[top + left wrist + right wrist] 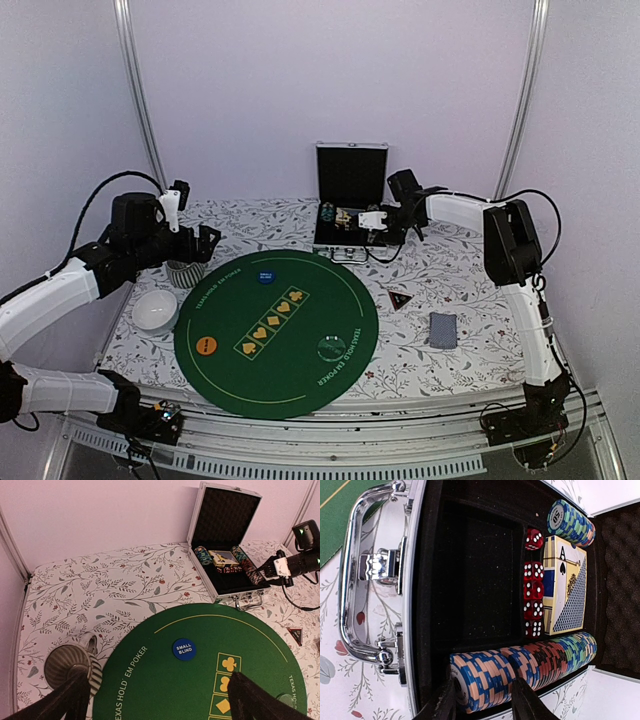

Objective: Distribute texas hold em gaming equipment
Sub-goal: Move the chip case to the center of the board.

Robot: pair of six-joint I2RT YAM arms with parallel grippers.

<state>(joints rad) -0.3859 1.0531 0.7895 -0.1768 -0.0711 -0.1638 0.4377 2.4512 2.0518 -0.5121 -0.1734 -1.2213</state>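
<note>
An open aluminium case stands at the back of the table. In it lie a long row of poker chips, a shorter chip stack, a boxed card deck and several red dice. My right gripper reaches into the case, shut on the blue-and-peach end chips of the row, which rest in their slot. The left gripper hangs open over the green mat, holding nothing. On the mat lie a blue disc, an orange disc and a whitish disc.
A grey-blue card deck and a small dark triangle lie on the floral cloth right of the mat. A white bowl and a striped cup stand at the mat's left edge, below the left gripper. The case lid stands upright behind.
</note>
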